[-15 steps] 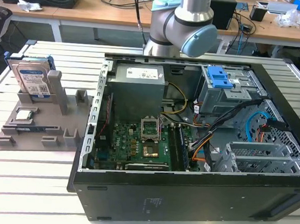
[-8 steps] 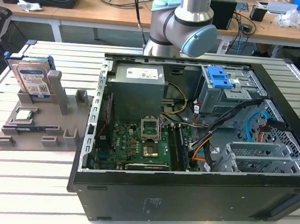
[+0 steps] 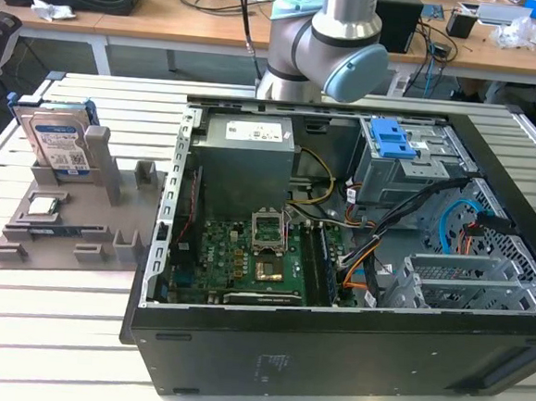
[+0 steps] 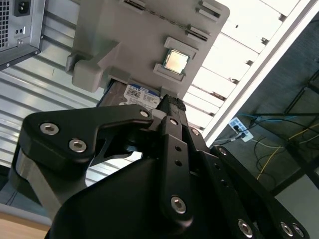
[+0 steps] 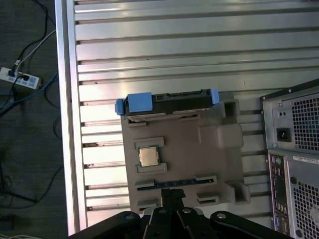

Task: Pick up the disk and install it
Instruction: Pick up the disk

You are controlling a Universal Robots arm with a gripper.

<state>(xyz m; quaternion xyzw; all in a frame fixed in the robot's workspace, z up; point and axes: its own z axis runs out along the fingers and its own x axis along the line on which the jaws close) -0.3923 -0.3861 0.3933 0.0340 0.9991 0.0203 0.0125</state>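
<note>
Gripper [image 5: 172, 194] jaws pinched together, empty, hanging over the grey holder [image 5: 189, 164]. Disk [image 5: 169, 102] stands on edge in the holder's slot, apart from the jaws; chip [image 5: 147, 156] lies between. Risk: coming down closed would ram the disk's top edge; the holder's post beside the slot could snag a finger
</note>
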